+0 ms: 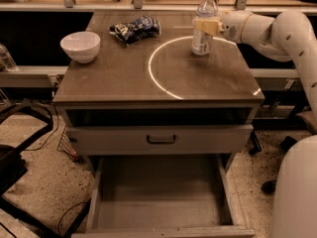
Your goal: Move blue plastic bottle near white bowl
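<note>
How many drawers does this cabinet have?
2: the upper drawer, closed, and the bottom drawer, pulled open. None seems hidden. The gripper is at the blue plastic bottle.

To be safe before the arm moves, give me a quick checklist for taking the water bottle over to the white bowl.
1. Gripper is at the blue plastic bottle, about mid-height: ok.
2. Hold is secure enough to lift: cannot tell.
3. Bottle stands upright, cap on, at the back right of the table: ok.
4. White bowl sits upright near the left edge, with open tabletop on its right: ok.
5. Snack bag lies at the back between bottle and bowl; the route in front of it is free: ok.
6. Open bottom drawer is below the tabletop, out of the path: ok.
</note>
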You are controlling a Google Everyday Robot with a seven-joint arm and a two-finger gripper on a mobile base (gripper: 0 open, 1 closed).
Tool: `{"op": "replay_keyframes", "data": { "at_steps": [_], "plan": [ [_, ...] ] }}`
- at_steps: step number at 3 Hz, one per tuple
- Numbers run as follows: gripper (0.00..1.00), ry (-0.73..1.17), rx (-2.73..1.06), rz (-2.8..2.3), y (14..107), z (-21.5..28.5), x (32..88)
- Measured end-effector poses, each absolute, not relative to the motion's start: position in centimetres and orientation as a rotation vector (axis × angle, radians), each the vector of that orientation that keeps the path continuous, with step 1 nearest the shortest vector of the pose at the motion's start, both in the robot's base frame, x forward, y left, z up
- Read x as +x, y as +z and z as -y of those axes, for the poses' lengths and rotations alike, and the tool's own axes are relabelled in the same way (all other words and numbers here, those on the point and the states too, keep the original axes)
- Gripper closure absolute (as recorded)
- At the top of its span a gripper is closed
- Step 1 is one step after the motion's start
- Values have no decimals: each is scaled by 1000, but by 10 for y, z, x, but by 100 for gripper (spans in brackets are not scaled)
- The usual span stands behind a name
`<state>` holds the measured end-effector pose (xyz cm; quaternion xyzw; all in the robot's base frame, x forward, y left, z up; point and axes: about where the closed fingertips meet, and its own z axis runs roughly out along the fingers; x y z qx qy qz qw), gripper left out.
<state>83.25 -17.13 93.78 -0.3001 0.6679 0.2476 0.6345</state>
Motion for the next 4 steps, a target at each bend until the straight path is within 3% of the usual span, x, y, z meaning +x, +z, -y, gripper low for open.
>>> {"op": "replay_keyframes", "data": {
  "at_steps": [2, 3, 4],
  "plan": [
    [94, 575, -692, -1526, 936, 164, 834],
    [100, 577, -700, -1523, 940, 159, 833],
    [100, 570, -740, -1503, 965, 139, 824]
  ]
}}
